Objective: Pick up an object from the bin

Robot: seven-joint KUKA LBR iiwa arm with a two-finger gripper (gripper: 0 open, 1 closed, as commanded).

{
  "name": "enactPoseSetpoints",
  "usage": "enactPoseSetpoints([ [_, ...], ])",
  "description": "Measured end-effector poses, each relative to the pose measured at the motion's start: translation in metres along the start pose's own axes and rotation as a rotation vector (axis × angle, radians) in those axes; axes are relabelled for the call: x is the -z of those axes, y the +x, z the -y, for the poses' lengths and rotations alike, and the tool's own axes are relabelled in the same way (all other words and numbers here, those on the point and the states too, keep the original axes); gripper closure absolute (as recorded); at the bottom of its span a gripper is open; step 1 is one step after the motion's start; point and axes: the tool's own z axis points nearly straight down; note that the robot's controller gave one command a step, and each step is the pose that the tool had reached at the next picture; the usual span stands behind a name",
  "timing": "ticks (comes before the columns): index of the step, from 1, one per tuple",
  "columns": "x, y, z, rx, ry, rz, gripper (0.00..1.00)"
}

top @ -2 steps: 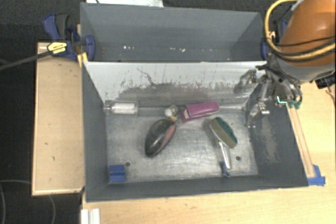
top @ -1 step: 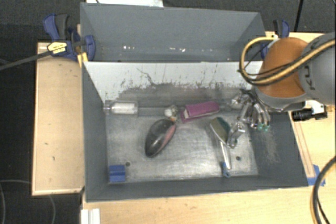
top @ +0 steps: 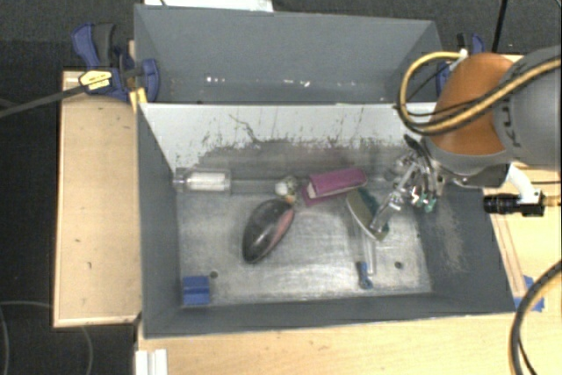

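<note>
claw (top: 386, 215) is hanging low over the right side of the bin (top: 290, 57), its tip touching or just beside a grey-green scoop-like thing (top: 358, 205) that is lying right at its left (long axis running roughly back to front). whether the claw is gaping or gripping anything, i cannot tell. a magenta block (top: 334, 183) is sitting further left, toward the back wall.

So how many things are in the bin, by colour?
Blue: 1, small block
Clear: 2, tube, blue-tipped stick
Purple: 1, flat box
Dark: 1, oval thing
Grey-green: 1, piece by the gripper
Pale: 1, small ball
Total: 7
</note>
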Motion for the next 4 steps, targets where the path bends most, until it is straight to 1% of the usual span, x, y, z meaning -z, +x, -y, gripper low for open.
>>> enactPoseSetpoints([
  [1, 0.011, -0.004, -0.006, -0.273, 0.006, -0.008, 0.0],
  [2, -0.013, 0.003, -0.013, -0.362, 0.007, -0.01, 0.0],
  [3, -0.017, 0.009, -0.013, -0.548, 0.012, -0.025, 0.0],
  [4, -0.017, 0.009, -0.014, -0.546, 0.013, -0.026, 1.0],
])
